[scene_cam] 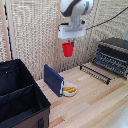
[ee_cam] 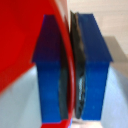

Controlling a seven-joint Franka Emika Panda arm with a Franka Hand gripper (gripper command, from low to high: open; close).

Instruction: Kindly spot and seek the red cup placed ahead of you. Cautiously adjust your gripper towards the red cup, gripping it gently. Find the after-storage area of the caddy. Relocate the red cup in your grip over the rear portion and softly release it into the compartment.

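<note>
The red cup [scene_cam: 68, 49] hangs in the air above the wooden table, held by its rim in my gripper [scene_cam: 70, 42], which is shut on it. In the wrist view the cup's red wall [ee_cam: 20, 45] fills one side, and its thin rim is pinched between my two blue fingertips [ee_cam: 50, 65]. The black caddy [scene_cam: 20, 100] with its inner divider [scene_cam: 17, 91] sits low at the exterior view's left, well away from the cup and lower than it.
A dark blue flat box [scene_cam: 53, 79] stands upright on the table beside a white bowl with yellow food [scene_cam: 69, 89]. A black toaster oven [scene_cam: 112, 54] with a pulled-out rack [scene_cam: 95, 72] sits at the exterior view's right. A woven screen stands behind.
</note>
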